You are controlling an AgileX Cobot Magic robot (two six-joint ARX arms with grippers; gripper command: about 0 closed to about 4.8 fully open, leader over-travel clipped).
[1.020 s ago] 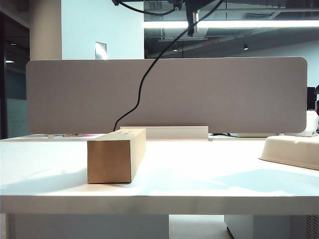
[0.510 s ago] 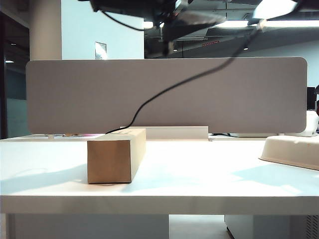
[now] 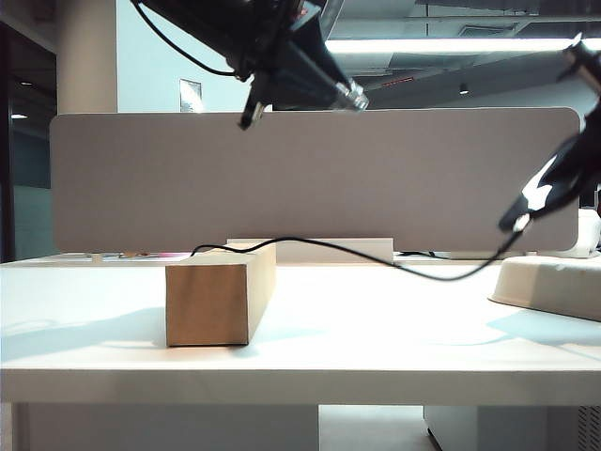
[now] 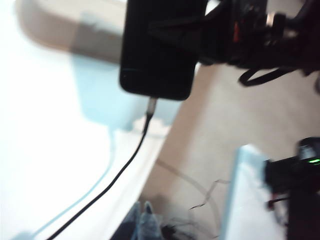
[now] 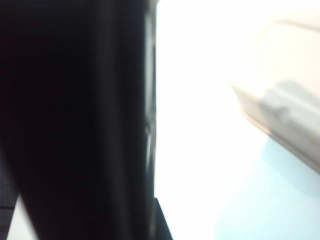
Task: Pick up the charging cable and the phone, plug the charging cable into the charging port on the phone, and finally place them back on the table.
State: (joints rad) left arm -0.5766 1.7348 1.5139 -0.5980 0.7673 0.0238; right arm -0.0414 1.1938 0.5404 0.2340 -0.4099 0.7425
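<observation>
**a:** so what is changed above the table (image 3: 376,329) compared with a second ago?

**b:** biggest thing first: both arms are now seen in front of the grey divider panel (image 3: 169,178), where only cord was seen before. the phone (image 4: 150,55) is brought down on the right and is held in the air just above the beige tray (image 3: 549,282), clamped in the right gripper (image 4: 202,37). the left gripper (image 4: 142,222) is kept high, near the centre; its fingers are pressed together, and nothing is seen between them.

**a:** and the charging cable (image 3: 376,252)?

**b:** it was strung up out of the top of the shot earlier. now it is sagged low, draped from behind the cardboard box (image 3: 207,305) across the tabletop and up to the phone. in the left wrist view the silver plug (image 4: 151,105) is seated at the phone's short end, right where the charging port would be.

**a:** so the plugging is done?

**b:** probably, though the view is blurred. what is likely left is setting both down.
</observation>
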